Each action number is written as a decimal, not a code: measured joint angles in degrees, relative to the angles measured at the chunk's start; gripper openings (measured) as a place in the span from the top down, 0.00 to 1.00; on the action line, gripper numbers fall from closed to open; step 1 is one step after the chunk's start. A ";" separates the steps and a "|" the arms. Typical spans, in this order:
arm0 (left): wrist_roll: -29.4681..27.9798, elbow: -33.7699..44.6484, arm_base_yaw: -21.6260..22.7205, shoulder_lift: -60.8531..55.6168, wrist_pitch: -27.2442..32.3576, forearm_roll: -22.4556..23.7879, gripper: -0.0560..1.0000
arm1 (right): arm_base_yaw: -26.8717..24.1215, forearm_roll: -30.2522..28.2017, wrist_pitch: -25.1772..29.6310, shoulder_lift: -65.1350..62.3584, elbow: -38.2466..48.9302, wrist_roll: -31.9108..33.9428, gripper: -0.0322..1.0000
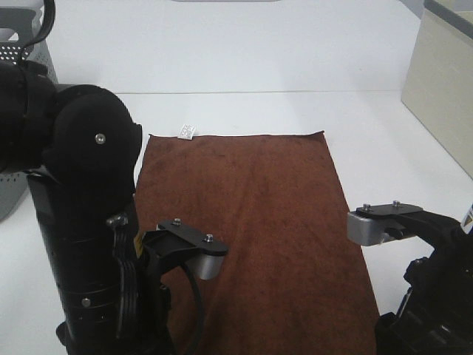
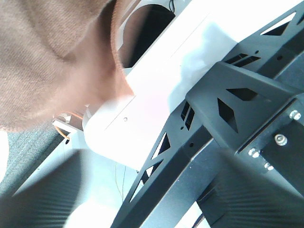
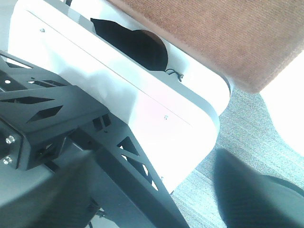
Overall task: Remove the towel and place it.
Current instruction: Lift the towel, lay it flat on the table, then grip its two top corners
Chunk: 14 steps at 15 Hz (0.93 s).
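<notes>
Towel [image 1: 251,222] lies flat on white table [image 1: 295,59], tag [image 1: 187,131] at far edge – both grippers' jaws blurred but open, empty; just how far, and whether still moving, can't be told.

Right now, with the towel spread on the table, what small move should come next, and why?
Probably ease the left arm and right arm back a little. The towel lies flat on the table, tag at its far edge, and neither wrist view shows fingers on it, so it looks already placed.
</notes>
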 joint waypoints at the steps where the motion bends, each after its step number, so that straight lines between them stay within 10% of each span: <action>1: -0.40 0.00 -0.17 0.06 0.00 0.00 0.14 | 0.00 0.00 0.06 0.00 0.00 0.00 0.25; 7: -0.46 -6.07 3.50 0.06 0.52 4.87 0.08 | -2.52 -3.78 0.29 0.11 -6.76 0.97 0.22; 14: 7.56 -24.81 30.19 6.07 -3.04 6.93 0.08 | -25.50 -0.86 0.34 12.09 -31.34 -3.95 0.11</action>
